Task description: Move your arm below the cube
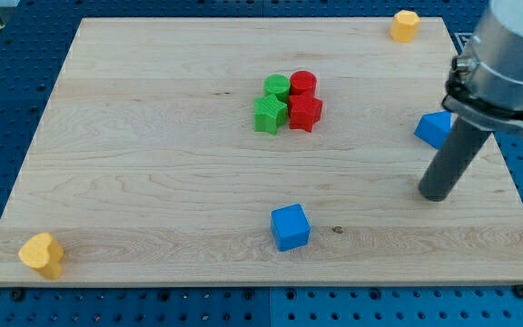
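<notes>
A blue cube [291, 227] lies near the view's bottom, a little right of centre on the wooden board [152, 182]. My tip [435, 194] is at the view's right, well to the right of the cube and slightly above it. A second blue block [432, 128], partly hidden behind my rod, lies just above the tip.
A cluster sits at the upper centre: a green cylinder [277, 88], a red cylinder [303, 84], a green star-like block [270, 114] and a red star-like block [305, 113]. A yellow block [405, 25] lies at the top right, a yellow heart-like block [42, 253] at the bottom left.
</notes>
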